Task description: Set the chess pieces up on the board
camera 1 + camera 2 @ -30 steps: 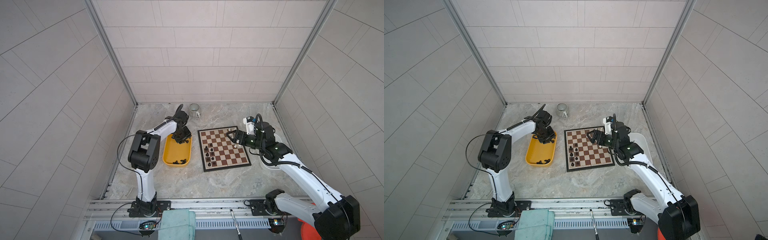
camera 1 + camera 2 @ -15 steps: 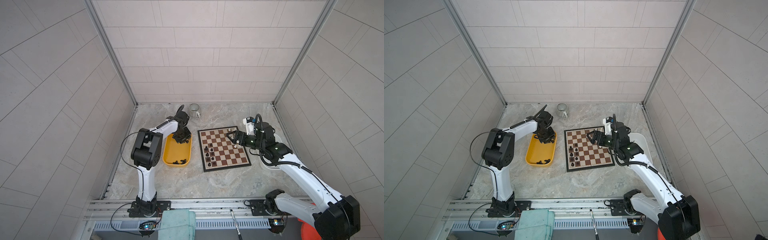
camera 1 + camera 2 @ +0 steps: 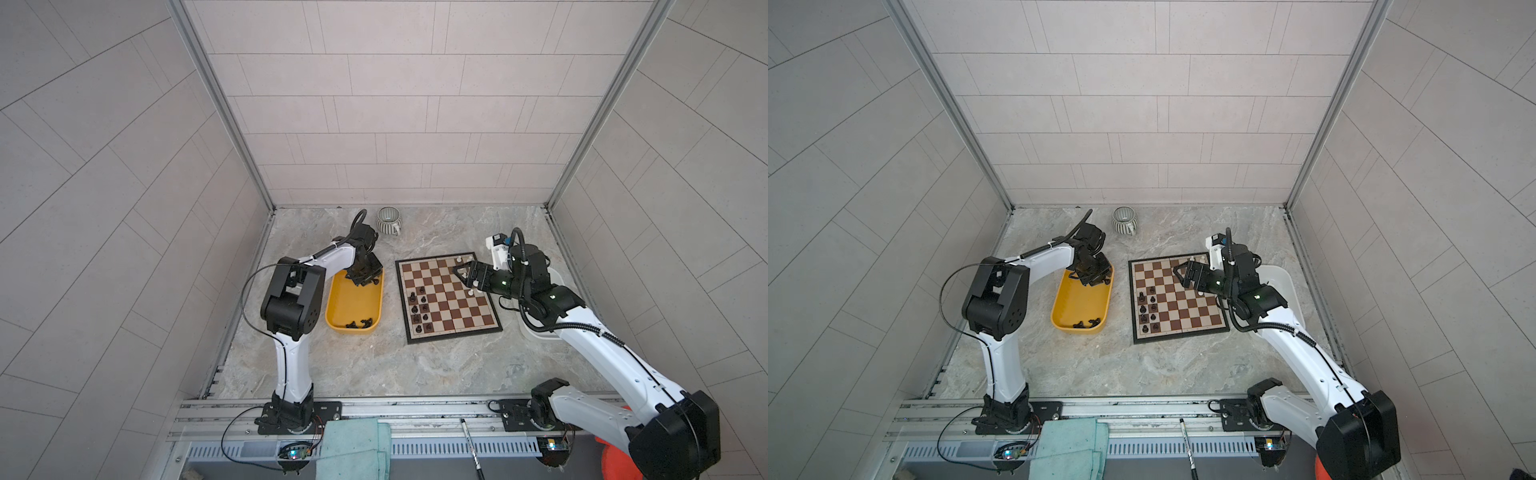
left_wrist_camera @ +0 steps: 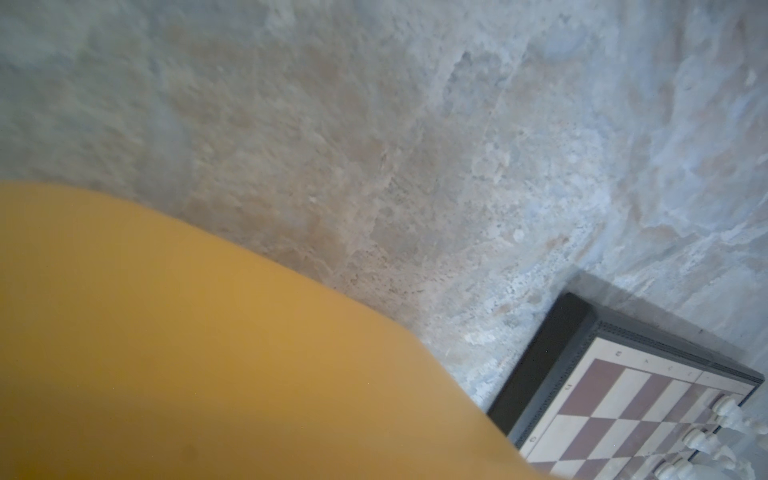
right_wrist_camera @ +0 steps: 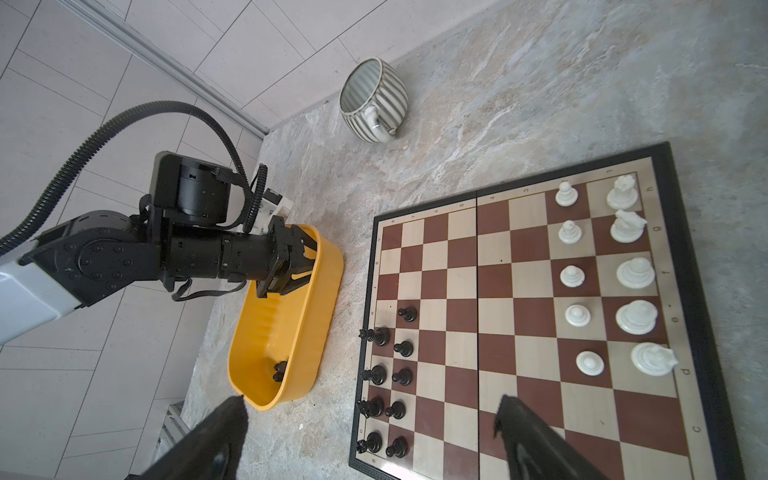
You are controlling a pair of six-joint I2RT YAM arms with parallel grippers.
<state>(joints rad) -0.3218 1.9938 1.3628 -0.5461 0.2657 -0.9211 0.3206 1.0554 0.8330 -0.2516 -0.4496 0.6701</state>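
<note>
- Top views, set against a second ago, show almost no change. The left gripper (image 3: pixel 365 277) is still down at the far end of the yellow tray (image 3: pixel 353 299). The right gripper (image 3: pixel 467 276) still hangs over the far right part of the board (image 3: pixel 449 309).
- The board lies flat on the marble table (image 3: pixel 374 365), between the yellow tray and a white tray (image 3: pixel 1281 278), apart from both.
- Black pieces (image 3: pixel 419 307) stand in the board's two left columns, and loose black pieces (image 3: pixel 359 324) lie at the yellow tray's near end.
- Right wrist view alone shows the white pieces (image 5: pixel 602 274) plainly, upright in two columns along the board's right edge. In both top views the right gripper covers most of them.
- That same view shows the right gripper's fingers (image 5: pixel 532 440) spread wide with nothing between them.
- It also catches the left gripper side-on inside the tray, jaws angled toward each other. I cannot tell whether they pinch a piece.
- Left wrist view gives only the tray's blurred yellow wall, the table and one board corner with white pieces.
</note>
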